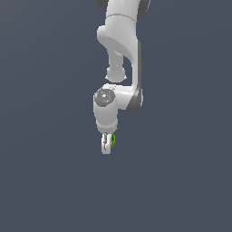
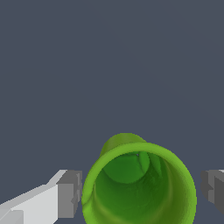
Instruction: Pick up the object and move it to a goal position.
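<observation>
Even, soft simulator lighting, sharp flat renders, no glare, faint shading only

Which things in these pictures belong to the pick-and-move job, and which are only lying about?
Belong to the job:
- green cup, hollow top showing, between the fingers
- gripper, one finger on each side of the cup; contact unclear

Only lying about:
- nothing else shows; there is just the plain dark grey surface
</observation>
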You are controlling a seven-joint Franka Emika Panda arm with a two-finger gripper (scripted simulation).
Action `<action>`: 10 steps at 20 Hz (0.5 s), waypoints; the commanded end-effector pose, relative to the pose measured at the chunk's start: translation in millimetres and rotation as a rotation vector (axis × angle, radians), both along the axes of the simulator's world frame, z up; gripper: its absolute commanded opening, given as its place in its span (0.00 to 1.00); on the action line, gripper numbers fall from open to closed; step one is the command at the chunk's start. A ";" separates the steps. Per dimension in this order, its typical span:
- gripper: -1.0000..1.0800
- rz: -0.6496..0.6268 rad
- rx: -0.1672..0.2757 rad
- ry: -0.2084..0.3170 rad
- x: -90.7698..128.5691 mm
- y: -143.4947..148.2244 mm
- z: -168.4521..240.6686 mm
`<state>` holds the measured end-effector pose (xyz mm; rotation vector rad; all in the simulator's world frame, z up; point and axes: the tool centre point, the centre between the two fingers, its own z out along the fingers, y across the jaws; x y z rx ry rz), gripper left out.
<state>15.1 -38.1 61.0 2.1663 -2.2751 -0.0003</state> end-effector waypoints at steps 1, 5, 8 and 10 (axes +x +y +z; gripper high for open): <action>0.96 -0.001 0.000 0.000 -0.3 -0.1 -11.3; 0.96 -0.001 0.000 0.000 0.7 0.1 -18.4; 0.00 -0.001 0.000 0.000 0.8 0.1 -18.6; 0.00 -0.001 0.000 0.000 0.8 0.1 -18.6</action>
